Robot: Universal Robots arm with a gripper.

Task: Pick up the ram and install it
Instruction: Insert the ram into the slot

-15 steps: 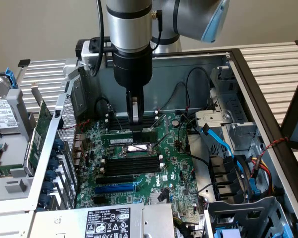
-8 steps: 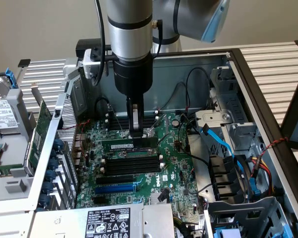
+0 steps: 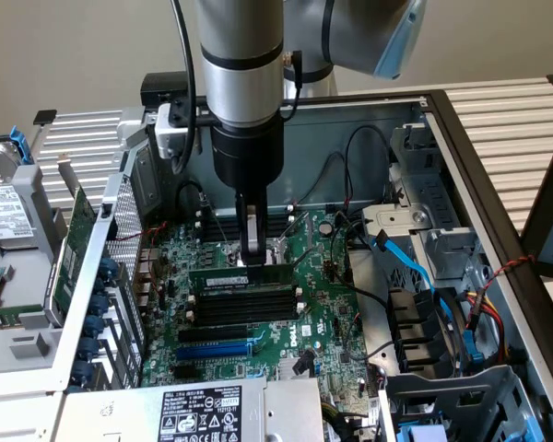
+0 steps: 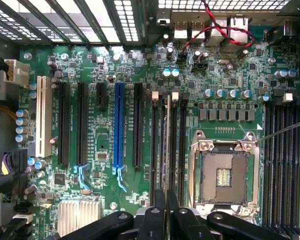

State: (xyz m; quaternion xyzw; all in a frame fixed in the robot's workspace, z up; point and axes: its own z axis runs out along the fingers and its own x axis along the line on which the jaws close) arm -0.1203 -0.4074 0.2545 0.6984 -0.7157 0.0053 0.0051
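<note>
- An open computer case (image 3: 369, 120) is seen from above, with a green motherboard (image 3: 323, 295) laid flat on its floor.
- A grey robot arm (image 3: 240, 64) is lowered into the case from the far side, and its gripper (image 3: 251, 254) is pointed straight down at the board.
- The ram (image 3: 223, 275), a thin green stick, is held upright on its long edge along the far side of the bank of black memory slots (image 3: 244, 308).
- The two fingers (image 4: 160, 206) are pressed close together and clamped on the ram's upper edge, near its middle.
- Whether the ram is fully seated in a slot cannot be told.
- In the wrist view the ram is seen edge-on as a narrow line running between black slots, beside the silver processor socket (image 4: 224, 177).
- A long blue slot (image 3: 217, 351) is placed just near of the black slots.
- A large green expansion card (image 3: 74, 249) is stood upright at the exterior view's left.
- A blue cable (image 3: 415, 267) is draped over the drive bays at the exterior view's right.
</note>
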